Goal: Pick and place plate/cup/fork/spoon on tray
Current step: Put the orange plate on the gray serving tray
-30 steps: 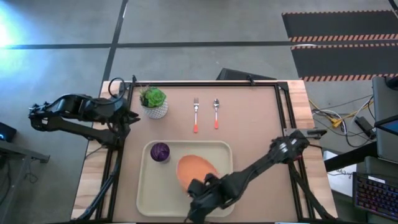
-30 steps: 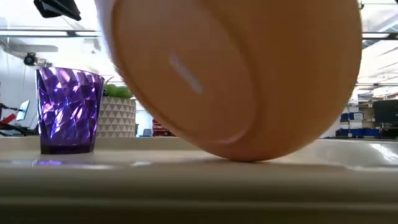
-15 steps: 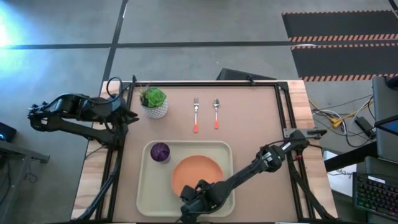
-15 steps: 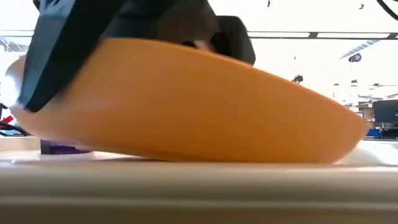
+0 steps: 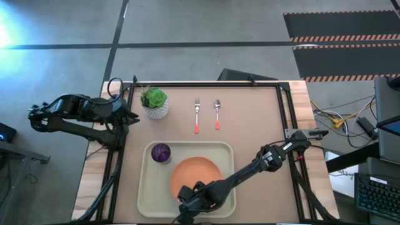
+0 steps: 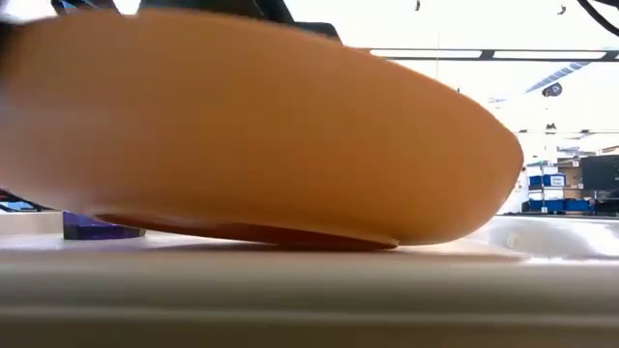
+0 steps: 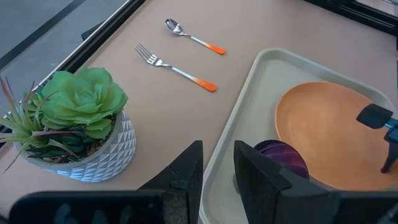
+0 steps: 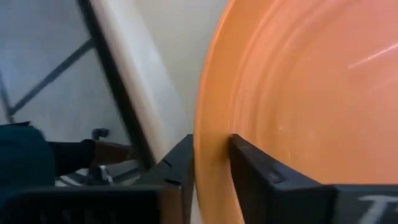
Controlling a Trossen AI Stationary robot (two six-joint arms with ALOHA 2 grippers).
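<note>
The left gripper waits by the table's left edge, fingers a little apart and empty, the cup stands in the tray, and the plate, steeply tilted a second ago, now lies nearly flat there, rim being released by the right gripper, leaving fork and spoon to fetch

A white pot with a faceted, triangle-patterned wall is sitting on the brown table top near its far left corner — a green succulent is growing out of it, with thin reddish-tipped leaves spreading to one side. Black rails are running along the table's edges. Beyond the table, black mats with striped orange edging are lying on the grey floor — cables are trailing at the right.
</note>
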